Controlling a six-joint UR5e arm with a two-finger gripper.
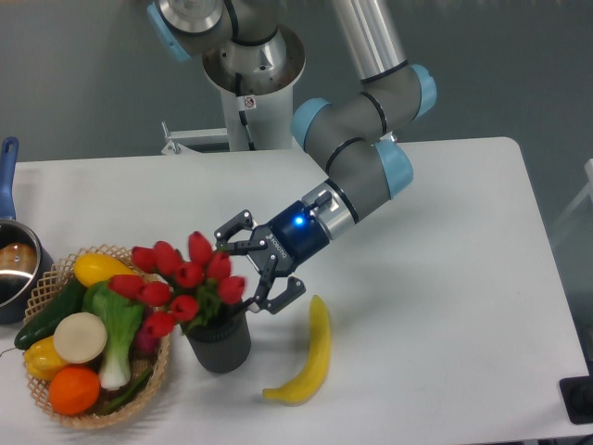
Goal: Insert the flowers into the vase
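Claw [252,264] spread wide, empty; flowers [178,282] in vase [220,345], leaning over basket [159,357] rim.

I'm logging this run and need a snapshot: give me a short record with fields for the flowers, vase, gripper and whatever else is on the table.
flowers: red tulip bunch, stems down in the vase, heads leaning toward the basket
vase: dark ribbed cylinder, upright on the table, right of the basket
gripper: open, fingers spread beside the bunch, gripping nothing
basket: wicker, holding mixed vegetables and fruit, at the table's left
banana: yellow, lying on the table right of the vase
pot: partly cut off at the left edge
task state: flowers appear inserted and released
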